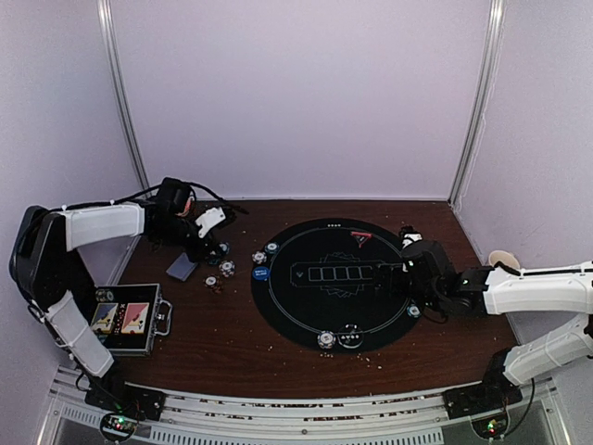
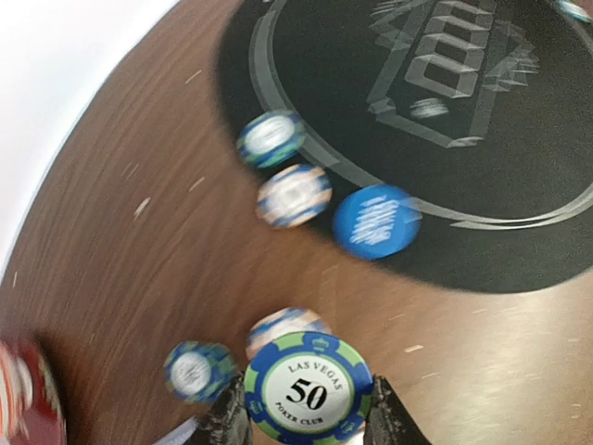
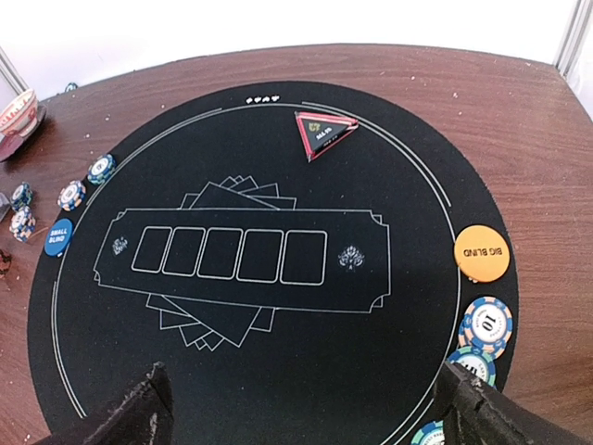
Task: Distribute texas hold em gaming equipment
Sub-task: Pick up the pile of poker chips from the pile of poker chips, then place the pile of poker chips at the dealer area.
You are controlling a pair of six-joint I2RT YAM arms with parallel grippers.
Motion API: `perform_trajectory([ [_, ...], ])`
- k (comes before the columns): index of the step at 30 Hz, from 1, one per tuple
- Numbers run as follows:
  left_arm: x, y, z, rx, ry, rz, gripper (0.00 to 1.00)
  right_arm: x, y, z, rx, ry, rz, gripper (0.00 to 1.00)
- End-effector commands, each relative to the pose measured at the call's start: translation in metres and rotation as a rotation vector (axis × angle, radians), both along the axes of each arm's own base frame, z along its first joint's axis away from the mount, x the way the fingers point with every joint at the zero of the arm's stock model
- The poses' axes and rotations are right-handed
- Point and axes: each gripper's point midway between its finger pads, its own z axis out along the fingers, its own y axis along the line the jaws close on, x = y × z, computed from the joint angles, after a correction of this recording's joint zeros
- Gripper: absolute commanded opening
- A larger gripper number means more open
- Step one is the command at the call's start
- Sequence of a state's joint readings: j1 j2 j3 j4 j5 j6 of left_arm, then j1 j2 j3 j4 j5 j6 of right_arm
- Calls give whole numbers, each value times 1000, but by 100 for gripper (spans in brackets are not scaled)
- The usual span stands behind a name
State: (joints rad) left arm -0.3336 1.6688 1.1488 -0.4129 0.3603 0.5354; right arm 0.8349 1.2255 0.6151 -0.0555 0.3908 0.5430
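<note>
Left gripper (image 2: 309, 413) pinches 50 chip (image 2: 309, 387); right gripper (image 3: 310, 408) spread above mat (image 3: 232, 139).

Blue-green 50 chip (image 2: 309, 387), white centre, face toward the wrist cam, pinched by its edges in the left gripper (image 2: 309, 422), left of the mat. Two striped chips (image 1: 259, 257) lie flat at the mat's far-left rim, with the blue Small Blind button (image 1: 261, 273) just near of them. A few more chips (image 1: 227, 268) on the wood further left, a grey-blue card (image 1: 182, 268) flat beside them. Red triangle marker (image 3: 324, 134) on the mat's far side. Orange Big Blind button (image 3: 482, 252) on the right rim, striped chips (image 3: 488, 323) just near of it. Two chips (image 1: 326, 339) at the near rim.
</note>
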Motion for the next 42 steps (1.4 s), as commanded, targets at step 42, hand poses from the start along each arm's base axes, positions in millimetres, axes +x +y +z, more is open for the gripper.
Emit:
perform_trajectory([
  [42, -185, -232, -84, 104, -14, -728, 17, 3, -4, 9, -19, -45, -18, 100],
])
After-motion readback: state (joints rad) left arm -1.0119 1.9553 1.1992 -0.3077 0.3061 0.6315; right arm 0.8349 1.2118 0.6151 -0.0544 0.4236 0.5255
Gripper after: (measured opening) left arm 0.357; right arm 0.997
